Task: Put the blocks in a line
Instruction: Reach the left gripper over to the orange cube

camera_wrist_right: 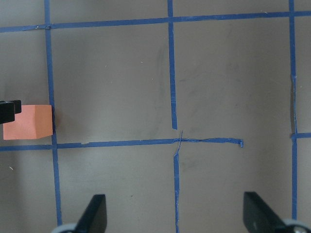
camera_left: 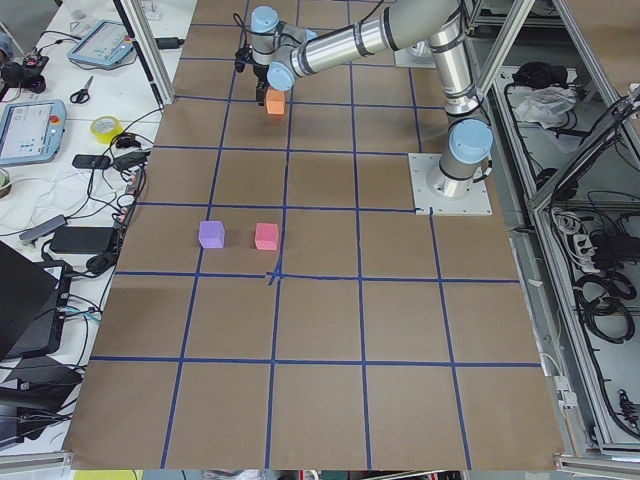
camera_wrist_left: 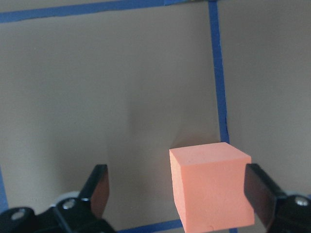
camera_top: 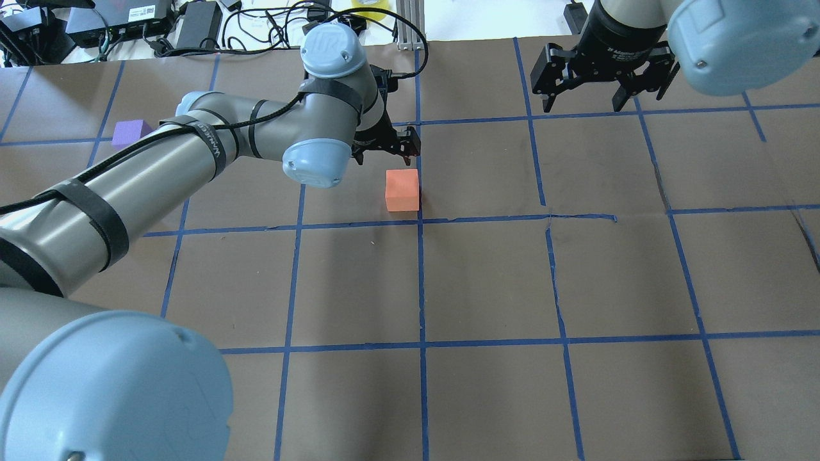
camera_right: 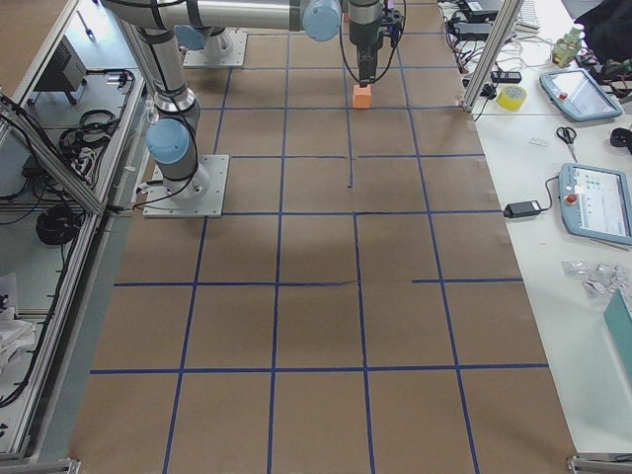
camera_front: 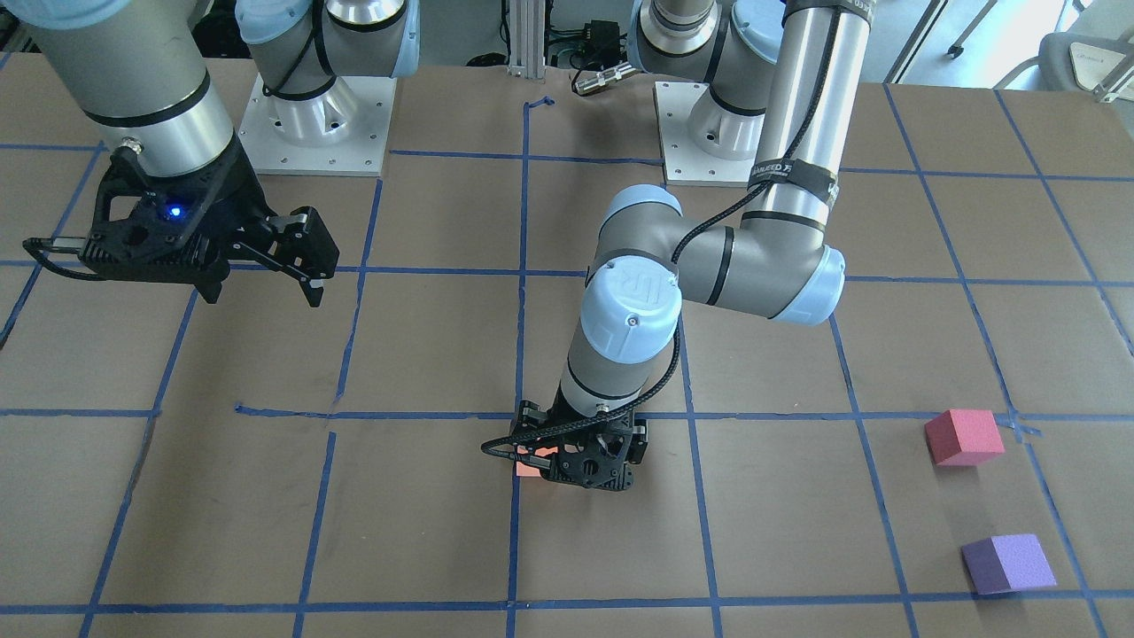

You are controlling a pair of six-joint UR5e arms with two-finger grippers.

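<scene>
Brown paper table [camera_top: 487,282], where my left gripper [camera_wrist_left: 178,194] hovers above the orange block [camera_top: 402,190] with fingers spread and unclamped; the block rests just beside a blue tape line [camera_top: 419,269] (plausibly the row's guide). My right gripper [camera_wrist_right: 176,213] hangs spread and empty, well aside, while the pink-red block [camera_front: 964,437] and purple block [camera_front: 1008,563] wait near each other far to my left, not yet aligned. Legible: "UR" on a joint cap [camera_front: 631,288]; strap lettering is too small.

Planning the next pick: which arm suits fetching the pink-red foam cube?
Left. The pink-red foam cube sits on that arm's side; the right tool hangs open across the table.
</scene>
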